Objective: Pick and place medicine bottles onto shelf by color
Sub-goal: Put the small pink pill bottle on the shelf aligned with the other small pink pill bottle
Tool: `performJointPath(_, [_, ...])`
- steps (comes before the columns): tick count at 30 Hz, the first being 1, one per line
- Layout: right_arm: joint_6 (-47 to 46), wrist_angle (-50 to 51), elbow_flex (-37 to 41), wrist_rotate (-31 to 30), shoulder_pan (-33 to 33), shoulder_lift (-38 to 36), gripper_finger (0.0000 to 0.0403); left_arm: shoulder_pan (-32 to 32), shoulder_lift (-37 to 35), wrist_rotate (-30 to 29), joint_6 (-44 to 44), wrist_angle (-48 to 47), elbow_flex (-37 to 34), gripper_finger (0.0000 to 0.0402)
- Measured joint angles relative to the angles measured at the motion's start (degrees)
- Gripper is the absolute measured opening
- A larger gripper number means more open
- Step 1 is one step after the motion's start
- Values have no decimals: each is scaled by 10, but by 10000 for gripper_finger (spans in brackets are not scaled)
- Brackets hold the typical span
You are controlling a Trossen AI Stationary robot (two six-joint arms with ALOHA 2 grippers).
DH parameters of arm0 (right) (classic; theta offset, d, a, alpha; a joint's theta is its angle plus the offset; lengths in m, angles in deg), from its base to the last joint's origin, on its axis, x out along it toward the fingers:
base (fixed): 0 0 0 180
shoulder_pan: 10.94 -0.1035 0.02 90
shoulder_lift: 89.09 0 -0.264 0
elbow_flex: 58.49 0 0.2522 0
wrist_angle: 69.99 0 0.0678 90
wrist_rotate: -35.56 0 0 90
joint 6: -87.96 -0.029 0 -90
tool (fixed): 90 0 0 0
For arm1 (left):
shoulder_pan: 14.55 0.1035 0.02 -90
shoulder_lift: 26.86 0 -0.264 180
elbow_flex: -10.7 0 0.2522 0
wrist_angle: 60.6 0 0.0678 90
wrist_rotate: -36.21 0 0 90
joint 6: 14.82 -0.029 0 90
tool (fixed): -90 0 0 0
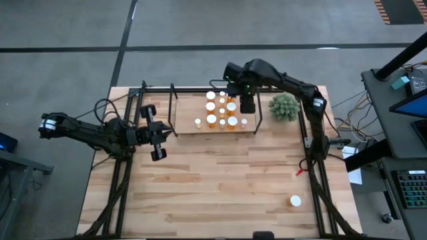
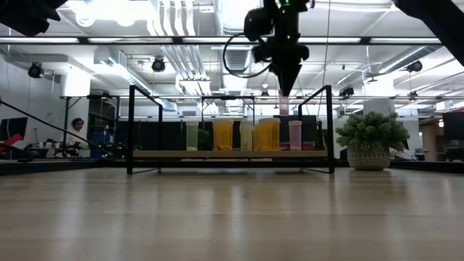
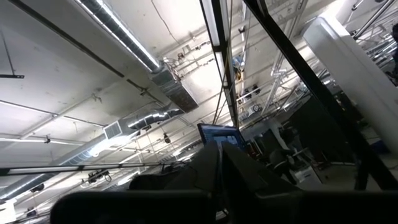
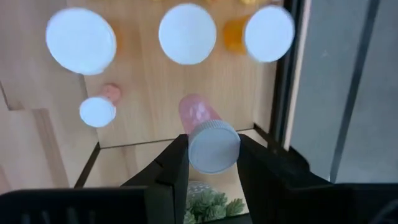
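From my seat the right gripper (image 4: 213,163) is clamped on a pink bottle (image 4: 208,134) by its cap, hanging over the shelf (image 4: 155,93), and letting go this high could tip it into the bottles right below.

A green spiky plant (image 1: 284,107) in a pale pot (image 2: 368,158) stands at the far right of the wooden tabletop (image 1: 213,187). Far left beyond it, a person (image 2: 75,130) sits among desks under bright ceiling lights (image 2: 116,10).
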Motion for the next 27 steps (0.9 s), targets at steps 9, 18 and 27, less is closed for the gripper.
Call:
performJointPath(9, [-7,-14,18,-7,-17,28,106,0,-3,0,-3,16,3,2])
performJointPath(18, [-63,-9,19,-77,-25,58,105,0,-6,0,-3,13,2,2])
performJointPath(27, [-178,-8,22,-76,-32,58,105,0,-6,0,-3,13,1,2])
